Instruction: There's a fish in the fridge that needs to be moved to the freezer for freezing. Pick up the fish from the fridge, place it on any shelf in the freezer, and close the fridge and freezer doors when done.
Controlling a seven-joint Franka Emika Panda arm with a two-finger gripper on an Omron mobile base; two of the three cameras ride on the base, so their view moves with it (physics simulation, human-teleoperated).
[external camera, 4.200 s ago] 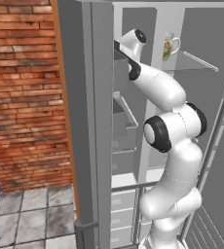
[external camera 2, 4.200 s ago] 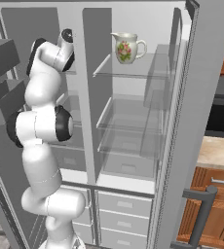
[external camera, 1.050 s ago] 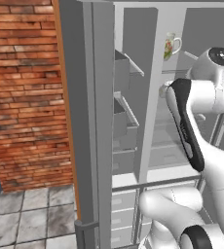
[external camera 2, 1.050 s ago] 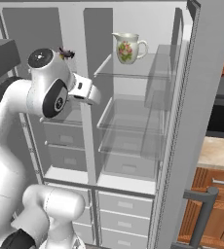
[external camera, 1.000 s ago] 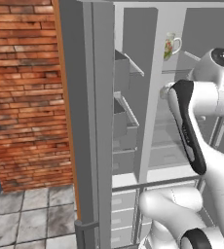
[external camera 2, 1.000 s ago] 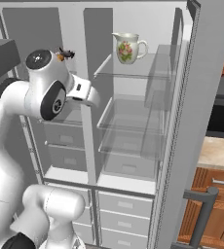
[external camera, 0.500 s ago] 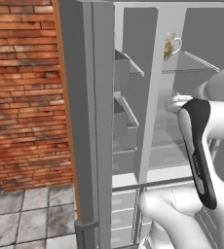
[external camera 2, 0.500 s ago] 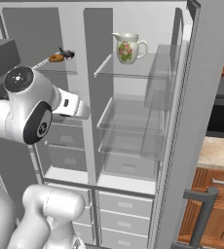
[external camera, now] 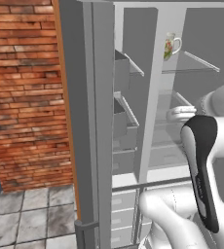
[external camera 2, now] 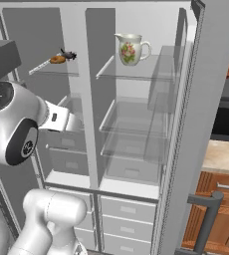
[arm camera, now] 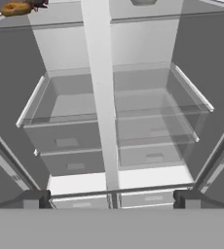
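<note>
Fish [external camera 2: 57, 59]: it lies on the top shelf of the freezer [external camera 2: 32, 35], toward the shelf's back and apart from the robot. Judged from this position, the transfer step is complete, as any freezer shelf satisfies the task.

Gripper [arm camera: 111, 199]: the jaws stand wide and nothing is between them. The hand view looks straight into the unit from outside it, level with the middle shelves. The centre divider [arm camera: 102, 97] runs up the middle of that view. This setback keeps the hand clear of the shelves.

Arm: the forearm and elbow [external camera 2: 12, 129] are folded in front of the freezer's grey bins [external camera 2: 61, 142]. This keeps the links out of the compartment.

Fridge [external camera 2: 151, 20]: its clear glass shelves are bare except for a flowered pitcher [external camera 2: 131, 48] on the top one. The pitcher needs no handling.

Doors: the freezer door [external camera: 77, 97] and the fridge door [external camera 2: 211, 74] both stand open. Closing them is the remaining work. Each door should be pushed on its outer face, with the arm out of the door's sweep.
</note>
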